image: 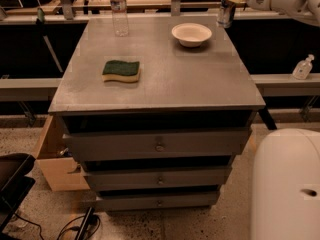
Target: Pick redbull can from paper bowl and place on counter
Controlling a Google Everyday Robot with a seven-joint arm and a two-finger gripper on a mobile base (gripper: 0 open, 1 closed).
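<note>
My gripper [227, 9] is at the far right of the counter [165, 69], just right of the paper bowl [191, 34]. It is shut on the redbull can [226, 15], which hangs upright below the cream-coloured wrist, over the counter's back right corner. The white bowl stands empty on the counter. The white arm reaches in from the upper right.
A clear water bottle [119, 10] stands at the back left of the counter. A green-and-yellow sponge [121, 71] lies left of centre. A wooden workbench runs behind. A small sanitizer bottle [303, 67] sits on a rail at right. The robot's white elbow [285, 184] fills the lower right.
</note>
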